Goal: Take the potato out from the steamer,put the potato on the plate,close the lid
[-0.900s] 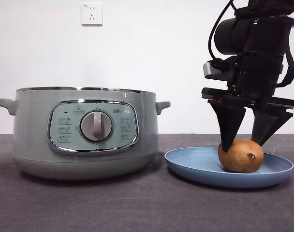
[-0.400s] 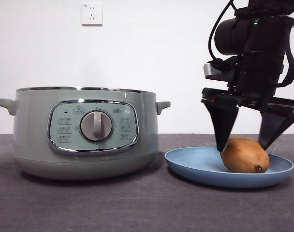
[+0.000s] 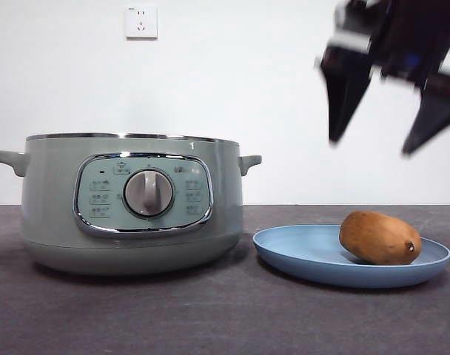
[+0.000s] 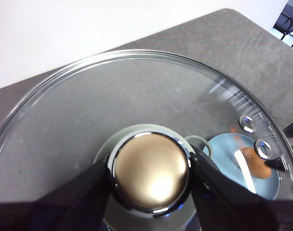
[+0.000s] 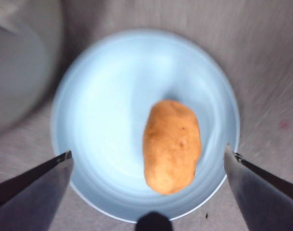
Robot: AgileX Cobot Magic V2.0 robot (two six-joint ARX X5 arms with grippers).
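Note:
The orange-brown potato point(image 3: 380, 237) lies on its side on the right part of the light-blue plate point(image 3: 299, 255), right of the sage-green steamer point(image 3: 129, 200), which stands without its lid. My right gripper point(image 3: 373, 144) hangs open high above the plate, empty and blurred by motion; its wrist view looks down on the potato point(image 5: 172, 146) and plate point(image 5: 103, 110). My left gripper point(image 4: 149, 175) is shut on the knob point(image 4: 150, 171) of the glass lid point(image 4: 88, 110), held in the air above the steamer and out of the front view.
A white wall socket point(image 3: 140, 21) is on the back wall. The dark grey table point(image 3: 210, 318) runs in front of the steamer and plate. The steamer's right handle point(image 3: 249, 161) juts toward the plate.
My right gripper has lifted well up off the plate, jaws still apart. The potato, released, has settled a little further right on the plate.

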